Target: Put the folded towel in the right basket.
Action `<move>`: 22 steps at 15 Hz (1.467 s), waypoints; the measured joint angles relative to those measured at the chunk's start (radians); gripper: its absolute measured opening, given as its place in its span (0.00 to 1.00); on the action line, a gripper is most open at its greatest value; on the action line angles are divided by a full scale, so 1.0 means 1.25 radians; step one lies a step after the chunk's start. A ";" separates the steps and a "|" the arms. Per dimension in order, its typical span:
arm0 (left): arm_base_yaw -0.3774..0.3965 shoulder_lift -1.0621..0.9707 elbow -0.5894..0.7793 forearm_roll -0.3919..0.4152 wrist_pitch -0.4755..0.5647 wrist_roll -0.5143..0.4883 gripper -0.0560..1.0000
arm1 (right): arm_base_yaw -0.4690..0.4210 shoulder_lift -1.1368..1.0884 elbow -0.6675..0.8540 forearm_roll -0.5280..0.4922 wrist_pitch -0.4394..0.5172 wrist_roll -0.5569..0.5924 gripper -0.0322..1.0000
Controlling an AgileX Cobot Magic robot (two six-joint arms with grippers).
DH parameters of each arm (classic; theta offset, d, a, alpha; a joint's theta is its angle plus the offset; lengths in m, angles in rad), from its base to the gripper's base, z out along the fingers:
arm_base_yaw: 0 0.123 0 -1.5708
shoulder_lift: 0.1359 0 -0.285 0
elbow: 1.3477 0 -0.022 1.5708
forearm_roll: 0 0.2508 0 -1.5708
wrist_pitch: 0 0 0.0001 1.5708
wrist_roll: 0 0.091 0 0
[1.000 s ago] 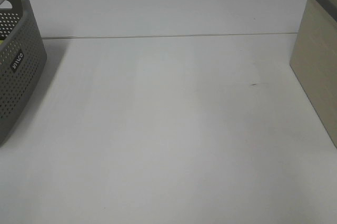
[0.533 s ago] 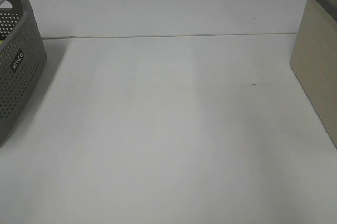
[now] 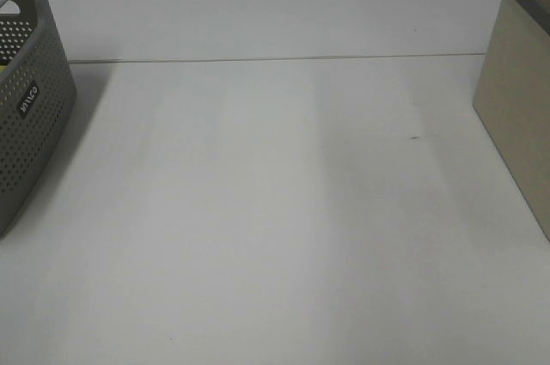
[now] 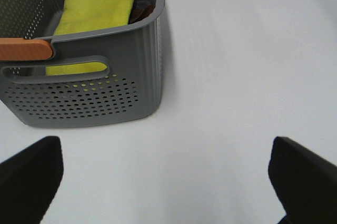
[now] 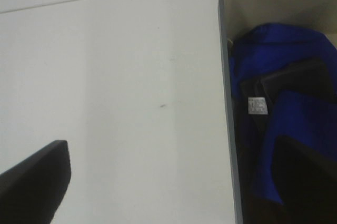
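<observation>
A yellow folded towel [image 4: 95, 10] lies inside the grey perforated left basket [image 4: 105, 97], next to a dark cloth. My left gripper [image 4: 166, 155] is open and empty, over the table just in front of that basket. The beige right basket [image 3: 516, 107] stands at the right edge of the exterior view. In the right wrist view it [image 5: 227, 103] holds blue cloth [image 5: 284, 50] and dark cloth with a white label. My right gripper [image 5: 171, 155] is open and empty, high above the table and the basket's left rim. Neither gripper shows in the exterior view.
The left basket [image 3: 26, 99] has an orange handle piece [image 4: 23, 49] on its rim. A seam [image 3: 275, 59] crosses the white table at the back. A small dark mark [image 3: 415, 136] lies on the table near the right basket.
</observation>
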 joint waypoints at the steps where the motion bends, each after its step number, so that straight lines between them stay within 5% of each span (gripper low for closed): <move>1: 0.000 0.000 0.000 0.000 0.000 0.000 0.99 | 0.000 -0.070 0.090 0.000 -0.001 0.000 0.98; 10: 0.000 0.000 0.000 0.000 0.000 0.000 0.99 | 0.000 -0.939 0.770 -0.051 -0.123 -0.002 0.98; 14: 0.000 0.000 0.000 0.000 0.000 0.000 0.99 | 0.000 -1.189 0.934 -0.128 -0.133 -0.002 0.98; 22: 0.000 0.000 0.000 0.000 0.000 0.000 0.99 | 0.000 -1.310 1.051 -0.128 -0.130 -0.002 0.98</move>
